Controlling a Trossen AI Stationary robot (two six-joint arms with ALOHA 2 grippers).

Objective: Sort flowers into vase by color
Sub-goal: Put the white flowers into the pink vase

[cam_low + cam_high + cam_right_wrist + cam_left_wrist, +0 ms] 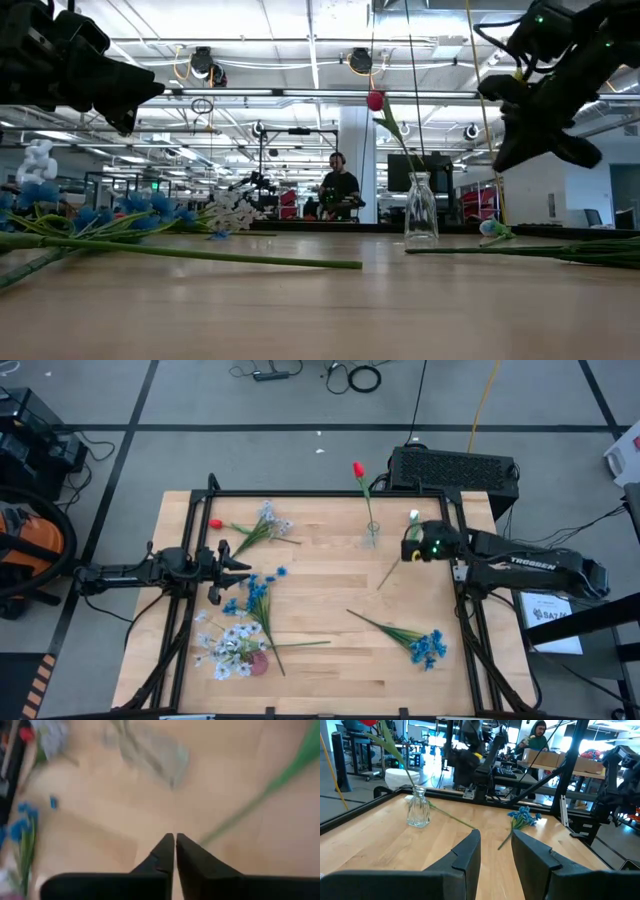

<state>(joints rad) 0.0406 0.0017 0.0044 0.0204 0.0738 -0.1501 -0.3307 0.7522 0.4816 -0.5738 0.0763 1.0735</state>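
Note:
A clear glass vase (372, 540) (421, 210) stands far right of centre with one red-bud flower (358, 468) upright in it. A white-bud flower (390, 573) (260, 795) lies flat on the table just right of the vase. My right gripper (408, 550) (174, 837) hovers above that stem, shut and empty. My left gripper (240, 564) (496, 842) is open at the table's left, raised, holding nothing. Blue clusters (256, 590), white-lavender clusters (225, 650) and another blue bunch (430, 648) lie on the table.
A white-lavender flower (270, 525) and a red bud (215, 524) lie near the far left corner. A pink item (258, 663) sits by the near-left pile. Bare wood lies in the table's middle. A black box (455, 468) stands beyond the far edge; a person (340, 185) stands far behind.

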